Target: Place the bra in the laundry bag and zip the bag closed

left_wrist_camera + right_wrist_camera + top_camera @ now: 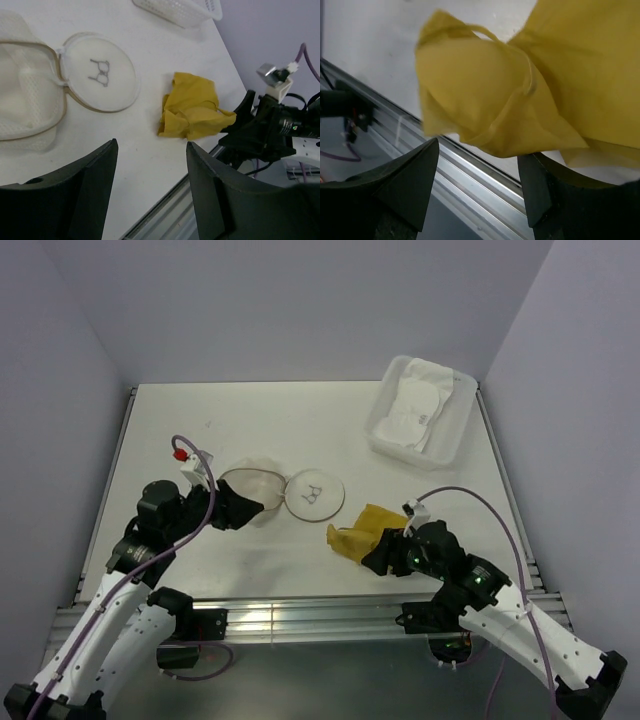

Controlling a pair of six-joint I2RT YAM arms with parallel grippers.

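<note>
On the white table the crumpled bra stretches left-right by the wide-open right claw; left claw wide-open, empty.

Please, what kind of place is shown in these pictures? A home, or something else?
Probably a robot test booth in a laboratory, not a home: plain walls close in a white table, and the left arm and right arm are bolted to a metal rail at its edge.
</note>
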